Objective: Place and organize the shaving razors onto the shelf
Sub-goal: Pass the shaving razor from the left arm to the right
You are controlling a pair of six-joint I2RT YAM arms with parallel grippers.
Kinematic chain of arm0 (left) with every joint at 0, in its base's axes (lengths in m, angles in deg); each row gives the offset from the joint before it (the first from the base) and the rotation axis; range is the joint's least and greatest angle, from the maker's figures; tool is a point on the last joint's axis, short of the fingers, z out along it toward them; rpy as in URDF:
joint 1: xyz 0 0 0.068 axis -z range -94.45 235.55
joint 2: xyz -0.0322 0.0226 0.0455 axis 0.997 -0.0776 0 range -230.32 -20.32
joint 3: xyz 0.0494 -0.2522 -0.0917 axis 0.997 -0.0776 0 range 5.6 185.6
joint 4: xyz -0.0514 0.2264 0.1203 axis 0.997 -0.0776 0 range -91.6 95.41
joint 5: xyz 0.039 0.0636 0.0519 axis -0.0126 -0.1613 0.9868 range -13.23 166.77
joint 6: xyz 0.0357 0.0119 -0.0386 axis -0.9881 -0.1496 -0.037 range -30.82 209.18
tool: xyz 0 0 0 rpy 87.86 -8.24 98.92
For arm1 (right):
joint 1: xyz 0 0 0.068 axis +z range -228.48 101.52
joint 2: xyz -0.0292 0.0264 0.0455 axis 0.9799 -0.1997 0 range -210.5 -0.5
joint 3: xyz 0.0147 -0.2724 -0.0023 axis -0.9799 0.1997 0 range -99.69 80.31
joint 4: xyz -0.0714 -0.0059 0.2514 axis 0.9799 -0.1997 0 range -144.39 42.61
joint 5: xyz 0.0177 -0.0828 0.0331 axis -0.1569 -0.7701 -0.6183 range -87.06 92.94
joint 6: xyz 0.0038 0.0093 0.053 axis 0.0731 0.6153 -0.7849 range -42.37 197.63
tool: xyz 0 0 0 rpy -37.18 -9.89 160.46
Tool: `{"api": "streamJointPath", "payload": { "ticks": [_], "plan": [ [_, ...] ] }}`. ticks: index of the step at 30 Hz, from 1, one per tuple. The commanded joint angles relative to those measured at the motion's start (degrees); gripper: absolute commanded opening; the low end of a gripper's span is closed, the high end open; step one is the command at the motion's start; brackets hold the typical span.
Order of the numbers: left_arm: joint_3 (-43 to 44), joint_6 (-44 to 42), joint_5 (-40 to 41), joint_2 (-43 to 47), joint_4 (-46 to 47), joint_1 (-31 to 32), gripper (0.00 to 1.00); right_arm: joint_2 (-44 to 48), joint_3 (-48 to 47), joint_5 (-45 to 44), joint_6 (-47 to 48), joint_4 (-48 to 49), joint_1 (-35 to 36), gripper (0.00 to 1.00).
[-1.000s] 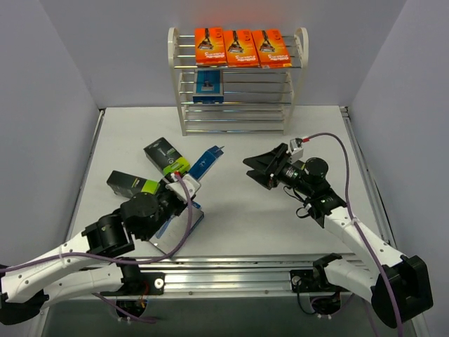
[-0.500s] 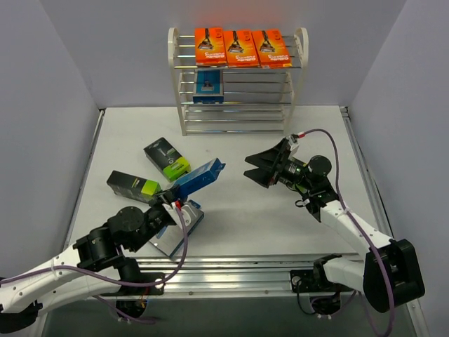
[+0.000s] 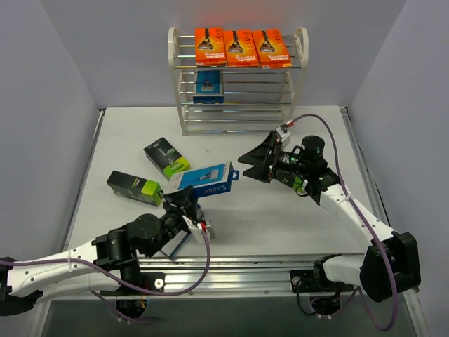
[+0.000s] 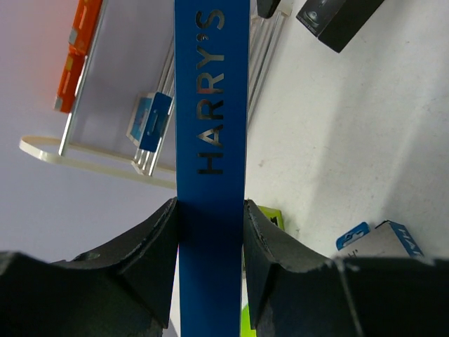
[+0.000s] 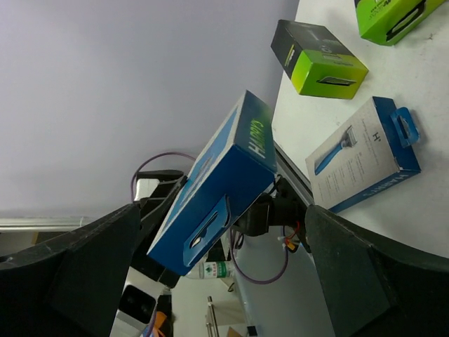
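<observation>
Midway through the job, judging by the layout: a handover of one blue pack (image 3: 205, 182) from the left arm to the right. Grasping that pack with the left fingers (image 4: 151, 260), clenched across its thin side and pressing the two broad faces. Lifted clear of the table (image 3: 259, 217) and angled toward the right gripper. Holding the right fingers (image 5: 77, 274) spread wide and empty, pointed at the pack's far end from close by, not touching it.

Already on the shelf (image 3: 302, 42): three orange cards (image 3: 238, 47) side by side on the top tier, and a second blue pack (image 3: 209, 86) at the left of a tier below. Waiting on the table: two black-and-green boxes (image 3: 167, 158) near the left arm, apart from each other, and a grey-and-blue pack (image 5: 365, 151) lying flat close under the raised one (mostly hidden by the arm from above). A third black-and-green box beneath the right arm.

Next move, most likely: ease the open right fingers around the free end of the raised pack, close on it, and release on the left only once the new hold looks firm. Then carry to the tier with the other blue pack and set down just beside it, keeping like with like. Calls for care at the rods: thin and spaced, so better to land the pack flat across more than one or risk a corner dropping through. Calls too for a straight approach, since a skewed grip at the handover would likely carry over to the shelf.
</observation>
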Motion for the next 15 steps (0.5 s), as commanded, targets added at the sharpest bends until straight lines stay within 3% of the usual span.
{"api": "streamJointPath", "payload": {
  "ticks": [1, 8, 15],
  "plan": [
    [-0.1, -8.6, 3.3, -0.3, 11.6, 1.3, 0.02, -1.1, -3.5, 3.3, 5.5, -6.0, -0.2, 1.0],
    [-2.3, -15.9, 2.6, -0.9, 15.9, 3.3, 0.02, -2.2, -5.9, 4.9, 12.5, -15.1, -0.4, 1.0],
    [-3.4, -16.6, -1.1, -0.6, 14.8, 4.8, 0.02, -3.9, -6.1, 6.6, 14.2, -16.0, -0.4, 0.98]
  ]
}}
